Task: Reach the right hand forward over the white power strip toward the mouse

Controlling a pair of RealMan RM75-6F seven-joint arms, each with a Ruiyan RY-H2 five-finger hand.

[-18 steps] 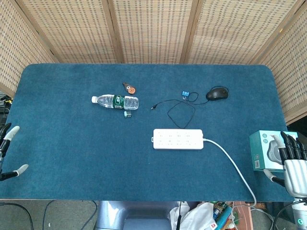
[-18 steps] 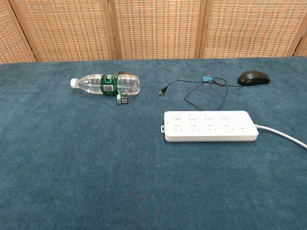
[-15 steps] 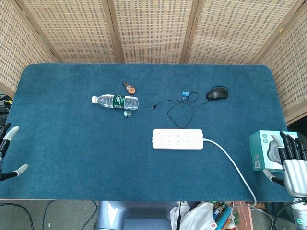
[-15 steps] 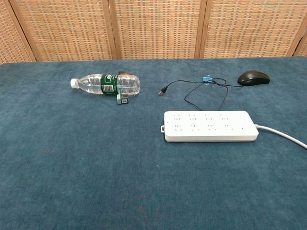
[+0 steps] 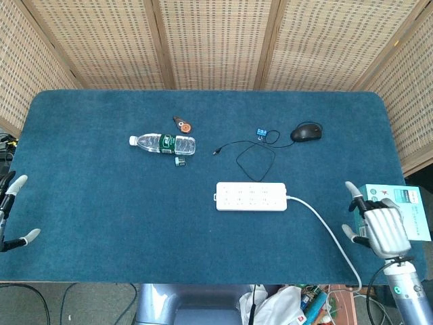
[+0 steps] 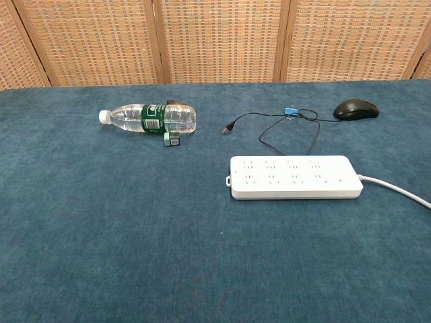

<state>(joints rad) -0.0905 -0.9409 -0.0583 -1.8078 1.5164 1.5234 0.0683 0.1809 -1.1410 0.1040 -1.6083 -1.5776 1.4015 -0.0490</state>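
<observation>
Since 0.5 s ago, the right robot hand [image 5: 380, 229] has swung in from the right edge onto the near right corner of the desk [image 5: 101, 223], fingers spread and grasping nothing, half covering the teal box [image 5: 406, 213]. From there the mouse [image 5: 306, 132] lies far and to the left, with the white power strip [image 5: 251, 196], whose long axis runs left to right, lying left of the path; its white cable [image 5: 331, 237] trails toward the near right. The left robot hand [image 5: 12, 215] hangs released at the near left edge, much farther from the mouse, so the right is clearly the better placed.
</observation>
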